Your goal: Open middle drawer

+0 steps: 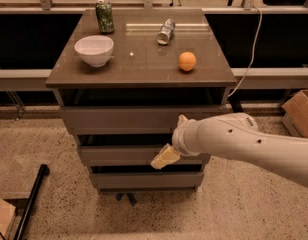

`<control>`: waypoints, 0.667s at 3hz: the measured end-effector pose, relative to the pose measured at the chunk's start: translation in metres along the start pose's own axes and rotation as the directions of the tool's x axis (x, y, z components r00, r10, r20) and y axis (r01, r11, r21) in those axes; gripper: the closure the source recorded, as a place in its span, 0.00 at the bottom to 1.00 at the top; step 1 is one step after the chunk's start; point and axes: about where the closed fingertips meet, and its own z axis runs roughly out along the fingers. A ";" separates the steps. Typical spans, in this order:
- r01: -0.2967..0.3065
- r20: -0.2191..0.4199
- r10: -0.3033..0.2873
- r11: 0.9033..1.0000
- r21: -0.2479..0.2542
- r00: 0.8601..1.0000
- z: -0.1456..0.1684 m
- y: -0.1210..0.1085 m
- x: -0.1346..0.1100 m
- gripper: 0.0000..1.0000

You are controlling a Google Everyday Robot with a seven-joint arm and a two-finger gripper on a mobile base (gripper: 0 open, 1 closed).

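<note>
Gripper [165,157], cream-tipped, moves in front of the cabinet, right of centre, before the middle drawer [119,155]. It is fully open, holding nothing. A thick white arm [244,144] reaches in from the cabinet's right, angled down and leftward. The middle drawer is the second of three fronts. On the cabinet's top are a white bowl [94,50] at left, a green can [104,16] upright at back left, a silver can [166,31] lying at the back, and an orange [187,61] at right.

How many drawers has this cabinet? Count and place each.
3, stacked: top drawer under the tabletop, middle drawer below it with the gripper at its front, bottom drawer nearest the floor.
</note>
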 end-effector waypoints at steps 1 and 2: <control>-0.032 -0.002 0.032 0.999 -0.017 0.999 0.029 0.007 0.013 0.00; -0.074 0.000 0.074 0.996 -0.045 0.997 0.055 0.014 0.026 0.00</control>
